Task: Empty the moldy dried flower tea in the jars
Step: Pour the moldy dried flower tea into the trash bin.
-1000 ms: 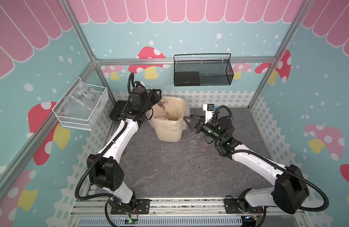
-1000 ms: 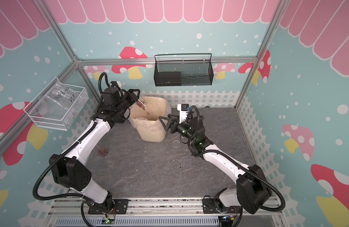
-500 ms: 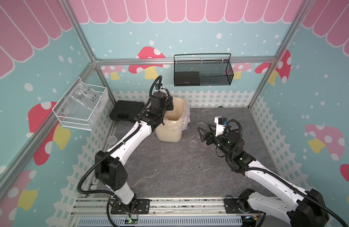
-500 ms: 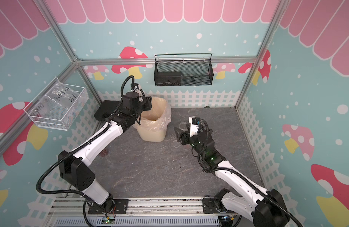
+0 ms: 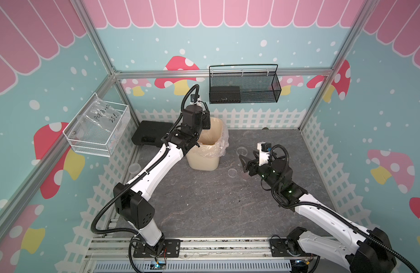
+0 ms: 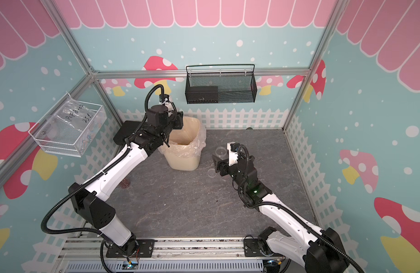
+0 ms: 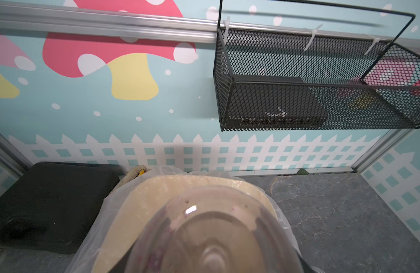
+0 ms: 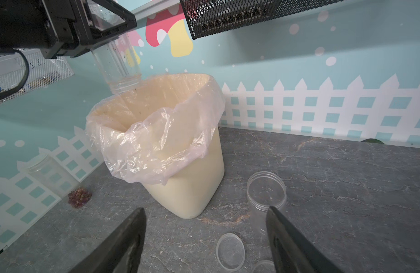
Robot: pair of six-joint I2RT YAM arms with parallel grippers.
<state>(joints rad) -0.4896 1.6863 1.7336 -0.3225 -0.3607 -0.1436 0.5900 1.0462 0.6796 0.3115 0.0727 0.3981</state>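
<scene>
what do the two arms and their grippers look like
Left arm and right arm: white link shells, black joints, black ribbed cables looping alongside, green lights on the right one. Left gripper and right gripper are black with triangular open-frame fingers.

Bright, even overhead light; shadows on the counter (image 5: 204, 201) are soft. In the left wrist view the jar (image 7: 204, 236), close to the lens, is blurred and carries one white glare spot. Wrist views bow straight lines near the edges

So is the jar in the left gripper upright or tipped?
Tipped: the jar hangs mouth-down from the left gripper, just above the waste bin's rim.
</scene>
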